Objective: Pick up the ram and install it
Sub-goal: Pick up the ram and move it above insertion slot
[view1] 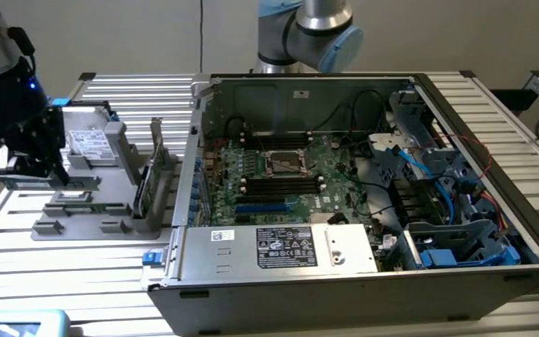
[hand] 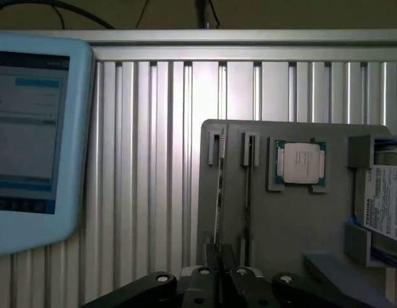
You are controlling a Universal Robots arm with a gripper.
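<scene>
The ram (hand: 219, 186) shows edge-on in the wrist view as a thin green stick held in the air above the grey holder (hand: 288, 224). Its near end runs in between my fingertips. My gripper (hand: 220, 282) looks shut on that end of the ram. The stick's far end is clear of the holder's notch. In the exterior view my gripper (view1: 50, 175) hangs low over the grey holder (view1: 82, 225) at the exterior view's left, beside the open computer case (view1: 363, 281). The motherboard (view1: 288, 175) with its dark memory slots (view1: 281, 184) lies inside the case.
A square silver processor (hand: 301, 162) and a hard drive (view1: 90, 140) rest on the holder, and a tall green expansion card (view1: 146, 179) stands at its case-side edge. A blue-framed tablet (hand: 31, 128) lies on the slatted table. Cables and drive cages crowd the case's right side.
</scene>
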